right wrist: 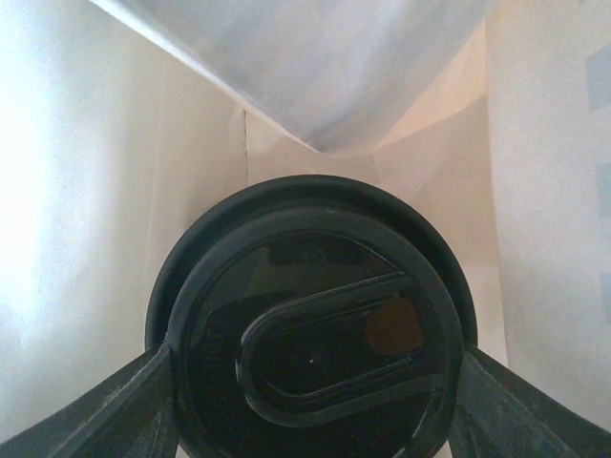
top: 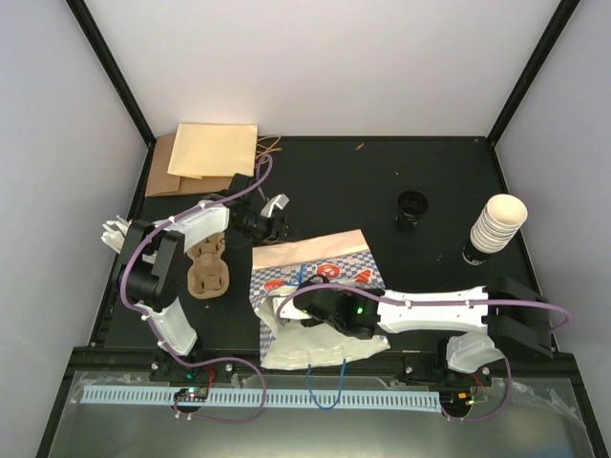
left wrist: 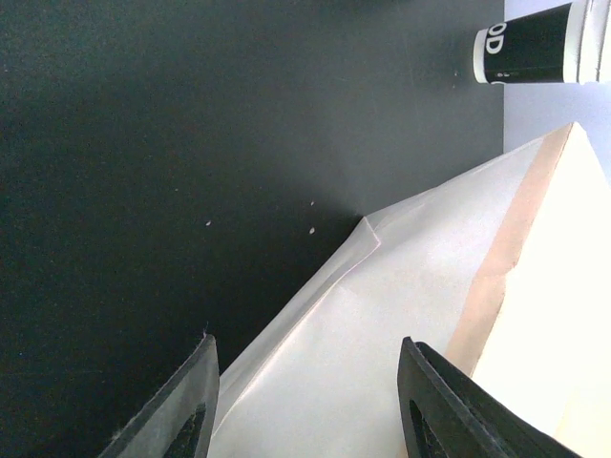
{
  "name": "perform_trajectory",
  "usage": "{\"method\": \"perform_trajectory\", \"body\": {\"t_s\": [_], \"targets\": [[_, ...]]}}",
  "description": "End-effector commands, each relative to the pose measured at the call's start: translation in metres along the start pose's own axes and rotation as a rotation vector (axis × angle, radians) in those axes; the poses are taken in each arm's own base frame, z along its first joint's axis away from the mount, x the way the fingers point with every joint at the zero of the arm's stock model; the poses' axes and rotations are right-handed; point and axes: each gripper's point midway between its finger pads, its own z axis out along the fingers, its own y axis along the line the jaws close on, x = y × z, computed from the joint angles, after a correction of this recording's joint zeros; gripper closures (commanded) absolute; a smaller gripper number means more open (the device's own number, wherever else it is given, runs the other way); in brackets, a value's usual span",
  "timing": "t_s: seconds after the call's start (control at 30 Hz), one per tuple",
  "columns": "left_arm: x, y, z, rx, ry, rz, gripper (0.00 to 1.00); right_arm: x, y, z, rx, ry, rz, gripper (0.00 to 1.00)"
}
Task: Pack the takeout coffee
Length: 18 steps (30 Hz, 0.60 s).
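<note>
Takeout coffee [right wrist: 310, 315] is sitting inside the mouth of the blue-checked paper bag [top: 325, 262], at the near middle of the table [top: 382, 181]. Only its round black lid is showing in the right wrist view. The cup below it is hidden.

The right claw [right wrist: 315, 382] is reaching into the bag from the right and is gripping the takeout coffee. Its two fingers [right wrist: 115, 405] are pressing against opposite sides of the lid's rim. Pale inner walls of the bag are enclosing the lid on both sides and beyond it.

The bag is lying on its side, with its opening facing the near-left and its printed face turned up.

Just left of the bag, a brown moulded cup carrier [top: 208, 267] is resting on the table, apart from both claws.

The left claw [top: 274, 212] is hanging above the bag's far-left corner. Its jaws are standing moderately wide and holding nothing. The bag's pale paper is showing between and past them in the left wrist view. Whether the fingers are touching that paper cannot be told.

Further back on the right, a short stack of black lids [top: 412, 208] is standing alone. A leaning stack of nested cream cups [top: 498, 221], black at its foot, is standing near the right edge.

At the far-left corner, flat brown paper bags [top: 205, 153] are lying overlapped.
</note>
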Motion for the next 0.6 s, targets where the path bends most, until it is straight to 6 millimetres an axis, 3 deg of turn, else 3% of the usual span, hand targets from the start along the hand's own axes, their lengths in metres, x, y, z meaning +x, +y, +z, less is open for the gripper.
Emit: {"method": "perform_trajectory", "body": {"t_s": [0.0,0.37,0.57], "targets": [[0.001,-0.02,-0.003,0.043,0.021,0.03,0.46,0.019,-0.008,-0.001,0.045,0.05,-0.031,0.55],[0.001,-0.017,0.001,0.051,0.036,0.022,0.46,0.001,-0.038,-0.01,0.169,-0.007,-0.066,0.55],[0.001,-0.016,0.002,0.052,0.044,0.021,0.46,-0.013,-0.04,-0.018,0.191,-0.061,-0.098,0.55]]}}
